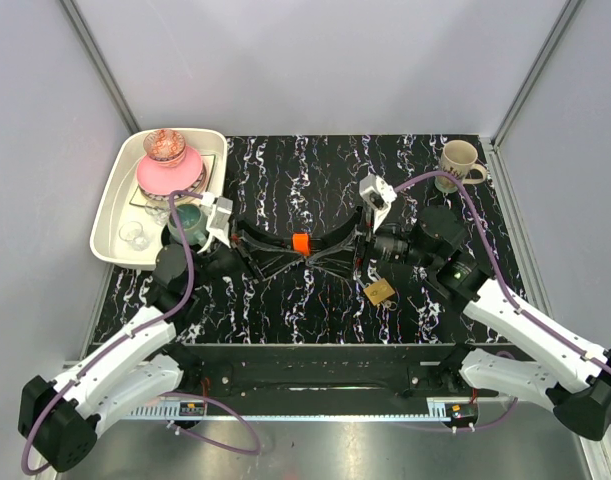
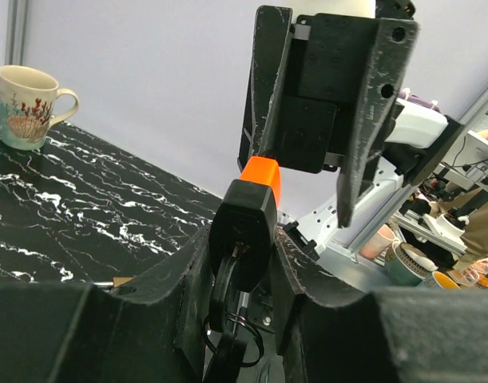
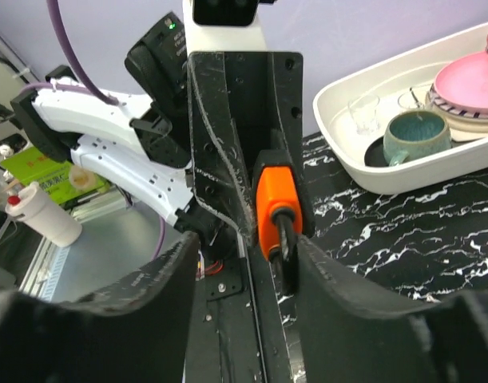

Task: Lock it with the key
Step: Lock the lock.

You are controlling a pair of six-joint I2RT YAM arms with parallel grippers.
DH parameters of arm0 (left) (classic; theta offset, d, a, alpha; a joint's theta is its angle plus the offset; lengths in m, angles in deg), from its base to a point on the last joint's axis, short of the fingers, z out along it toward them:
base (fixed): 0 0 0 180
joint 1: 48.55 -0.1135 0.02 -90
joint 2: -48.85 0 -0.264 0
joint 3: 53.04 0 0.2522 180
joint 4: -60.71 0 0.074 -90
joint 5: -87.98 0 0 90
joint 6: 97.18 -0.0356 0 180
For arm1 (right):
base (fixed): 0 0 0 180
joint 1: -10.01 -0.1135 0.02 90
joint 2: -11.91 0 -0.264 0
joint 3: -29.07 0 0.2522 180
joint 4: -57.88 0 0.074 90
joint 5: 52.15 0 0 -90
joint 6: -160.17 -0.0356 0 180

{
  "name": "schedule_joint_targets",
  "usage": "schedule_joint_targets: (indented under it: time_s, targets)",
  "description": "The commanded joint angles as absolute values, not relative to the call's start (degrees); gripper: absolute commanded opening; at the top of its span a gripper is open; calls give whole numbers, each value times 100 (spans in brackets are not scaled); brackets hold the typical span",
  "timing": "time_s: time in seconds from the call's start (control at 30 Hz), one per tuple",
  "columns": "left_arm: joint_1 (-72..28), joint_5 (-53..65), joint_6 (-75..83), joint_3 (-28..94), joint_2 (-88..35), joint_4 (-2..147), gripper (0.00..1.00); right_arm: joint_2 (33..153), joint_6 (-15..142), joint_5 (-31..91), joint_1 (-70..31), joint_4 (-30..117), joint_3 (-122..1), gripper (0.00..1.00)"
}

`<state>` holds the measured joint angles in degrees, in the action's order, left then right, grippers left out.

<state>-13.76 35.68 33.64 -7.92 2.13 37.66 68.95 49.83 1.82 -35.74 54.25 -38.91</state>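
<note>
The key (image 1: 301, 243) has an orange plastic head and hangs above the middle of the table between both grippers. My left gripper (image 1: 291, 246) is shut on the key (image 2: 245, 227), with a key ring and a dark fob dangling below its fingers. In the right wrist view the orange head (image 3: 275, 206) sits between my right gripper's (image 3: 247, 251) fingers, which stand apart; only the right-hand finger is close to it. My right gripper (image 1: 315, 252) reaches in from the left. A brass padlock (image 1: 379, 292) lies on the table below the left arm.
A white tray (image 1: 110, 215) at the back left holds pink dishes (image 1: 170, 172), a teal cup (image 3: 418, 136) and small glasses. A patterned mug (image 1: 461, 162) stands at the back right corner. Grey walls surround the black marbled table (image 1: 285, 180).
</note>
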Motion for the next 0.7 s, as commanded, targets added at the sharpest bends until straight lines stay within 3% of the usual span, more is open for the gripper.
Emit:
schedule_joint_targets:
  time_s: [0.0, 0.2, 0.23, 0.33, 0.4, 0.47, 0.67]
  targets:
    - [-1260, 3305, 3088, -746, 253, 4090, 0, 6895, 4987, -196, -3903, 5335, -3874, 60]
    - [-1260, 3568, 3114, -790, 385, 3932, 0, 6904, 5039, -205, -3894, 5282, -3875, 55]
    - [-1260, 3639, 3114, -781, 394, 3897, 0, 6904, 5057, -205, -3894, 5274, -3866, 42]
    - [-1260, 3938, 3149, -781, 394, 3739, 0, 6966, 4961, -293, -3903, 5274, -3918, 25]
    - [-1260, 4122, 3211, -799, 377, 3634, 0, 7071, 4890, -380, -3894, 5282, -3988, 9]
    - [-1260, 4175, 3220, -807, 377, 3598, 0, 7150, 4820, -433, -3894, 5291, -4024, 0]
    - [-1260, 4088, 3185, -860, 412, 3668, 0, 7177, 4793, -548, -3894, 5317, -4112, 0]
